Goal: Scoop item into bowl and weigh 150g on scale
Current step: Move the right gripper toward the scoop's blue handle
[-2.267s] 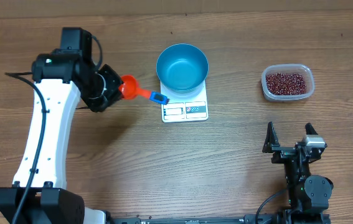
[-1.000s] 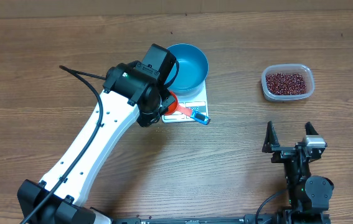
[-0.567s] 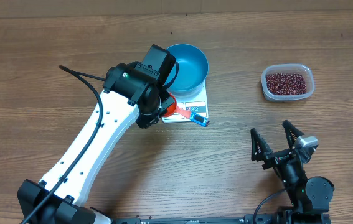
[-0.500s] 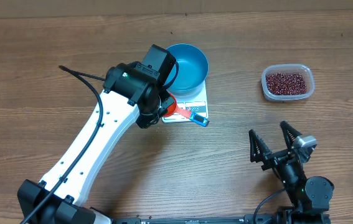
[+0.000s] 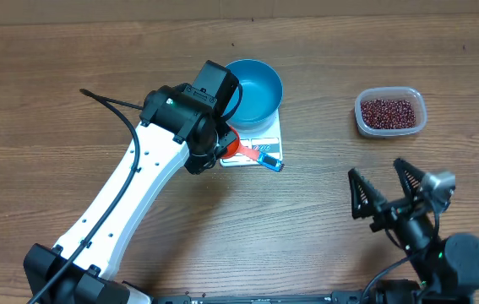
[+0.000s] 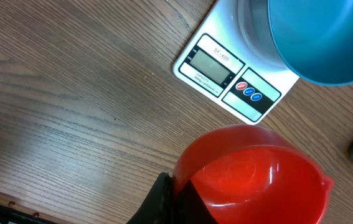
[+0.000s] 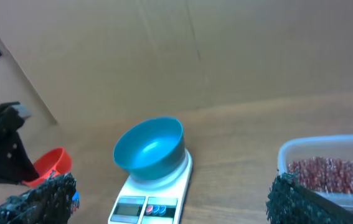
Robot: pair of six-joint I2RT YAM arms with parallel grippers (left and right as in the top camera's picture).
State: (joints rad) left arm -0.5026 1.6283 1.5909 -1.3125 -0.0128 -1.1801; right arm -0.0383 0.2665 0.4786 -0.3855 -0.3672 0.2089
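The blue bowl [image 5: 252, 84] stands empty on the white scale [image 5: 260, 145]. My left gripper [image 5: 222, 145] is shut on a red scoop [image 5: 234, 146] with a blue-tipped handle [image 5: 271, 161], held over the scale's front edge. In the left wrist view the scoop [image 6: 251, 177] is empty, below the scale's display [image 6: 216, 65] and the bowl [image 6: 319, 37]. The beans [image 5: 389, 111] lie in a clear tub at the right. My right gripper [image 5: 389, 197] is open in front of that tub, holding nothing. It faces the bowl [image 7: 151, 146], the scale [image 7: 154, 199] and the beans [image 7: 332, 168].
The clear plastic tub [image 5: 421, 114] sits on the wooden table [image 5: 95, 76] at the right, about a bowl's width from the scale. A brown cardboard wall [image 7: 195, 50] closes off the table's far side.
The left arm carried the scoop from the table's left to the scale's front, then held still. The right gripper has swung and risen, still open.
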